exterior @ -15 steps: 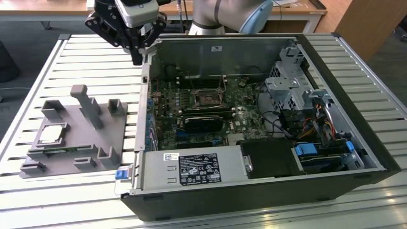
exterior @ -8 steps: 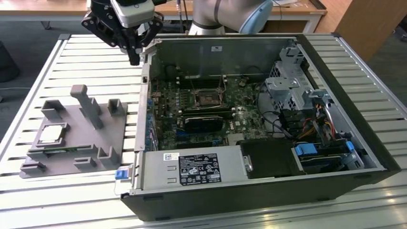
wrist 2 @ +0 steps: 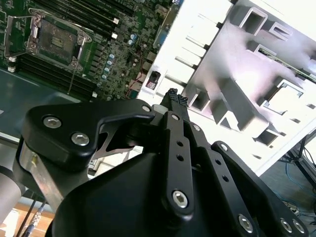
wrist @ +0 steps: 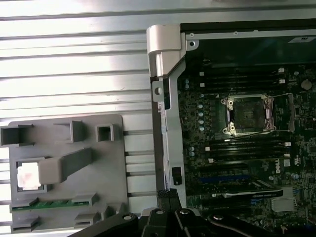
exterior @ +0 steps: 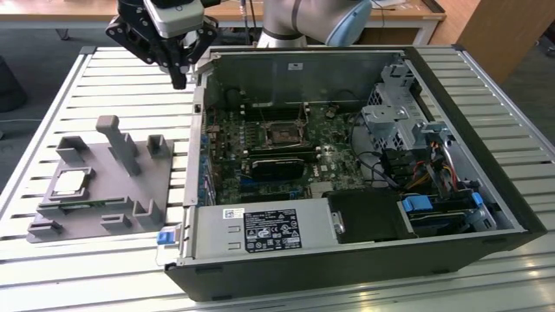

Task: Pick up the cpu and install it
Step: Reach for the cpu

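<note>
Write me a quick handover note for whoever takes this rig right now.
Hand: shut, empty, raised over the slatted table beside the open computer case.
cpu: lying in its recess on the grey fixture plate, at the exterior view's left.
CPU socket on the motherboard: empty.
Done: nothing; cpu not picked up. Left: pick-up and installation.

Readable text: "DELL" on the motherboard; dark label (exterior: 273, 235) on power supply (exterior: 212, 235) carries print (too small to make out)
</note>
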### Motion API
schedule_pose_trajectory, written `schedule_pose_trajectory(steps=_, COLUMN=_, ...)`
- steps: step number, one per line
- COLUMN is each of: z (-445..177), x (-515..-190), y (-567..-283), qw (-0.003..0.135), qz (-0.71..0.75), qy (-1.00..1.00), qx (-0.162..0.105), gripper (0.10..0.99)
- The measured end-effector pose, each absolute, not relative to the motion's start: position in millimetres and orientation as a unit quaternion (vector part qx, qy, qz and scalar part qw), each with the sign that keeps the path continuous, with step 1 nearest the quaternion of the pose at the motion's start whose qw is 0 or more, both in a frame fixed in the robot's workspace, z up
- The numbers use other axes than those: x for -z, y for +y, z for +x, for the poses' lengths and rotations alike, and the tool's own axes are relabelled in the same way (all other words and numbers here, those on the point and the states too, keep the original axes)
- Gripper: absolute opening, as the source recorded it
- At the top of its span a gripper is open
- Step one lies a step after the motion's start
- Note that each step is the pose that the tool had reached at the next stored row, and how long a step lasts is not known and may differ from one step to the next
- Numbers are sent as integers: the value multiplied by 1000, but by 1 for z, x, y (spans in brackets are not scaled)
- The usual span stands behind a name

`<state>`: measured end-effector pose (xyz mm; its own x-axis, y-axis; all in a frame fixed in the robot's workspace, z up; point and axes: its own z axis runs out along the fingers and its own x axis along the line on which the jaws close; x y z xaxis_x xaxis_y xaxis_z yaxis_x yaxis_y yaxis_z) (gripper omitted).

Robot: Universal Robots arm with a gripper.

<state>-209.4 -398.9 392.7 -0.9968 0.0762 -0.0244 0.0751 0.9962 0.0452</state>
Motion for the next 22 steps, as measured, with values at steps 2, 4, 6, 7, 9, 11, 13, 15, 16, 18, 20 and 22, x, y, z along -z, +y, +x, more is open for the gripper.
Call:
schedule_pose_trajectory(steps=2, z=-211, x=-393, y=-399, qw=13, qz=38, qy=999, qx=-22, gripper=106)
schedule_pose_trajectory(steps=4, z=-212, x=-393, y=-399, qw=13, qz=38, qy=999, qx=-22, gripper=106)
schedule_pose_trajectory(steps=6, z=-214, x=-393, y=-399, qw=13, qz=38, qy=999, qx=-22, gripper=106)
schedule_pose_trajectory(steps=7, z=-215, x=-393, y=-399, qw=13, qz=38, qy=999, qx=-22, gripper=106)
schedule_pose_trajectory(steps=9, z=-216, x=-393, y=-399, qw=13, qz=38, qy=999, qx=-22, gripper=106)
schedule_pose_trajectory(steps=11, z=-217, x=-393, y=-399, qw=13, qz=38, qy=999, qx=-22, gripper=106)
schedule_pose_trajectory(steps=13, z=-219, x=-393, y=-399, qw=13, qz=38, qy=999, qx=-22, gripper=106)
schedule_pose_trajectory(steps=15, z=-220, x=-393, y=-399, qw=13, qz=38, qy=999, qx=-22, gripper=106)
schedule_pose_trajectory(steps=16, z=-221, x=-393, y=-399, qw=13, qz=38, qy=999, qx=-22, gripper=106)
schedule_pose_trajectory(steps=18, z=-223, x=-393, y=-399, qw=13, qz=38, qy=999, qx=-22, gripper=106)
schedule_pose_trajectory(steps=20, z=-225, x=-393, y=-399, qw=13, qz=38, qy=999, qx=-22, gripper=106)
schedule_pose_trajectory(steps=22, z=-227, x=-393, y=-399, qw=13, qz=38, qy=999, qx=-22, gripper=106)
